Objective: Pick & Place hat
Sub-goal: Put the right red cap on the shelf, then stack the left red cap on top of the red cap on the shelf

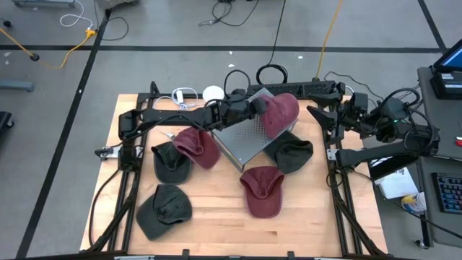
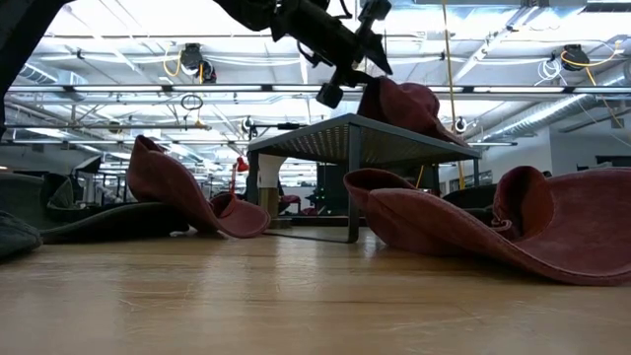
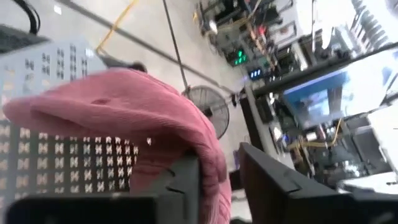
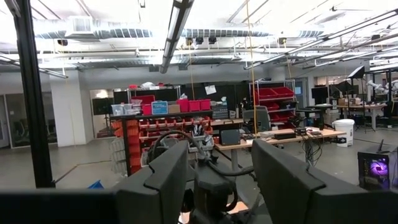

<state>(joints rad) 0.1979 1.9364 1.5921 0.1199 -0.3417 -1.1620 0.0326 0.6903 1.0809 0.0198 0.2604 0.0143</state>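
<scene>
Left gripper [image 3: 219, 177]: fingers [image 3: 273, 180] spread a little, red cloth of the hat [image 1: 280, 113] between them; whether they pinch it or have let go is hard to tell, since the contact is cut off at the edge of the left wrist view. In the high view the gripper [image 1: 254, 106] sits at the hat's left edge, over the platform [image 1: 242, 137].

The hat lies on the perforated grey platform, at its far right corner, crown up. Its long axis runs roughly far-to-near, tilted a bit to the right. The brim is hidden, so its direction is unclear. In the low view the hat [image 2: 409, 104] sits on the platform top [image 2: 340, 138], with the gripper [image 2: 340, 59] above and left of it.

Right gripper [image 4: 217, 180]: fingers [image 4: 158, 180] apart, nothing between them, aimed out into the room. The arm is parked at the right edge of the worktop [image 1: 216, 209]; in the high view the gripper [image 1: 336, 112] is plainly visible.

Around the platform are other hats: a red one [image 1: 197, 146] to the left, a red one [image 1: 263, 190] in front, and dark ones [image 1: 172, 162] [image 1: 164, 209] [image 1: 292, 154].
</scene>
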